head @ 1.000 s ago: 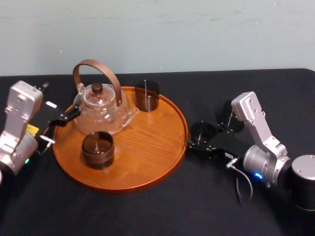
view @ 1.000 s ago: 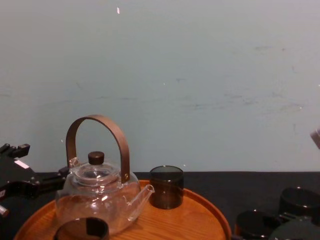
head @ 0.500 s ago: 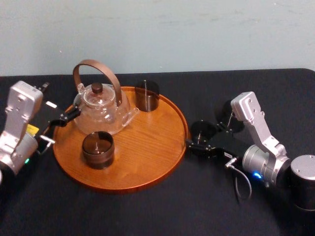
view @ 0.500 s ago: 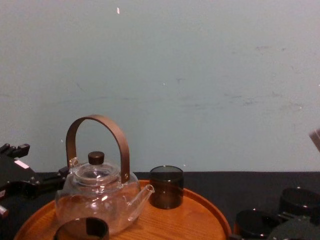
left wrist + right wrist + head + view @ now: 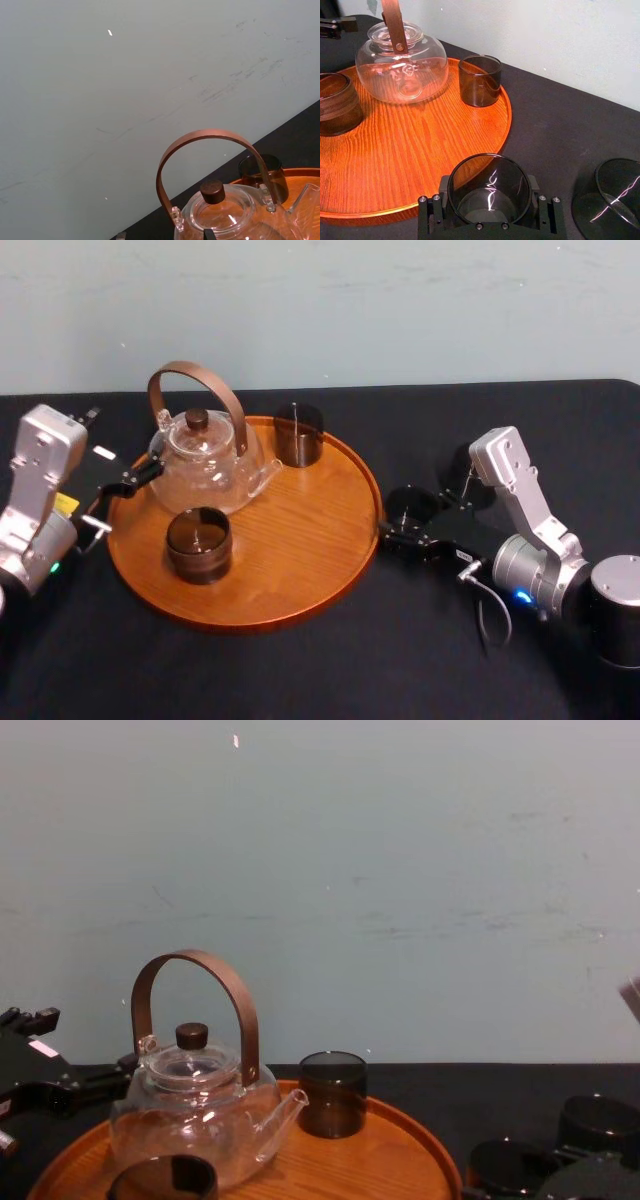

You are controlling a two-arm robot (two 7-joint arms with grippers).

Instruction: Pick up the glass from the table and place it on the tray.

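Fingers (image 5: 434, 216) of the right gripper (image 5: 412, 522) sit tight against both sides of a smoky glass (image 5: 487, 192), apparently clamped on it. The glass stands on the black worktop (image 5: 300, 670), just beside the round wooden tray (image 5: 300, 540). Grasp looks made; lift and set-down on the tray remain, while the left gripper (image 5: 128, 480) idles by the glass teapot (image 5: 205, 455).

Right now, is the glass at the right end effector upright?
Upright: the glass, within the right end effector, has its mouth facing up.
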